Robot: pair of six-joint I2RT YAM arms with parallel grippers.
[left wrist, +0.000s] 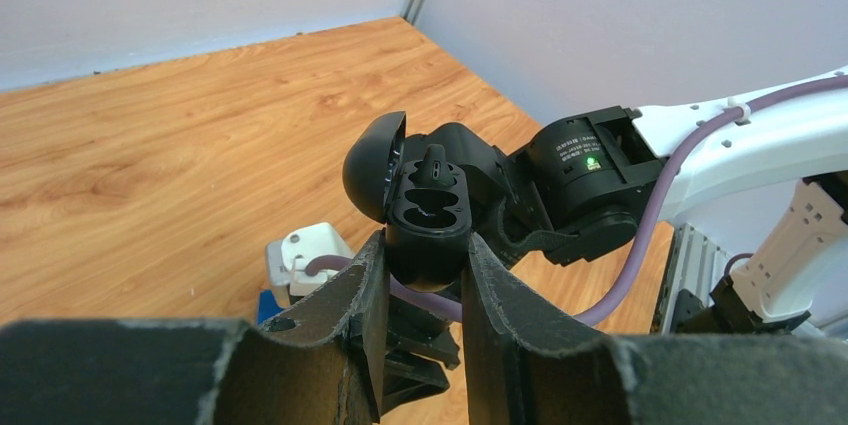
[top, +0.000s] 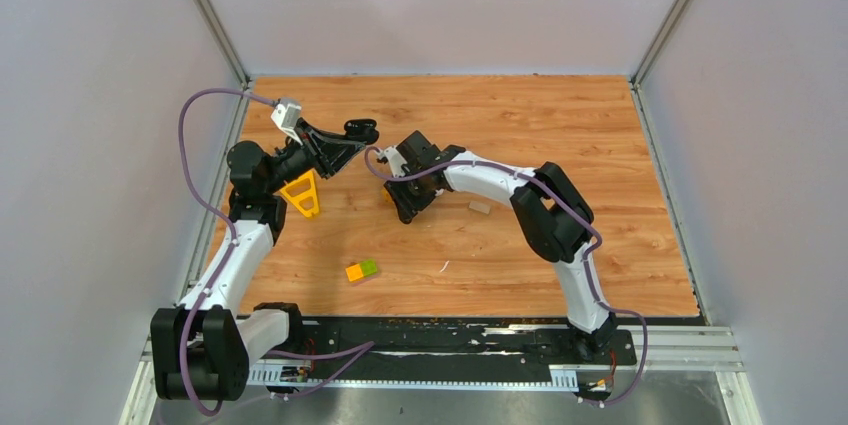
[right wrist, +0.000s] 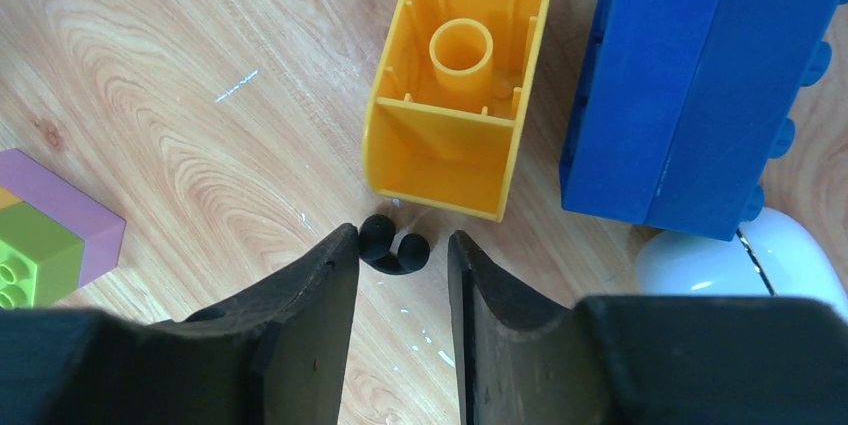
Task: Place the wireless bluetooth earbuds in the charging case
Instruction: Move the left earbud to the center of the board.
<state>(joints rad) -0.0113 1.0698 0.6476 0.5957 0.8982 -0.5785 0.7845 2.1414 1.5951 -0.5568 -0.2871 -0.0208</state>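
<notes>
While the left gripper (left wrist: 425,280) hangs raised above the far-left part of the table (top: 600,145), its fingers pinch the lower body of the black charging case (left wrist: 428,225), whose lid stands hinged open to one side. Of the two wells, the farther one holds a black earbud (left wrist: 435,160) seated upright; the nearer well shows its bare floor. Only the left wrist view shows this interior; in the top view the case is a small dark shape at the fingertips. The right gripper (right wrist: 402,242) is lowered to the table left of centre, its fingers spread on either side of a loose black bud (right wrist: 380,238) lying on the wood, the left-hand finger just beside it. Whether this two-lobed shape is one bud or two cannot be told. The right wrist view alone shows the bud's neighbours: a yellow block (right wrist: 455,85) lying hollow side up just beyond it, a blue block (right wrist: 690,85) beside that, a white rounded object (right wrist: 740,260) partly under the blue block, and a green-and-purple block (right wrist: 40,240) toward the near edge.
</notes>
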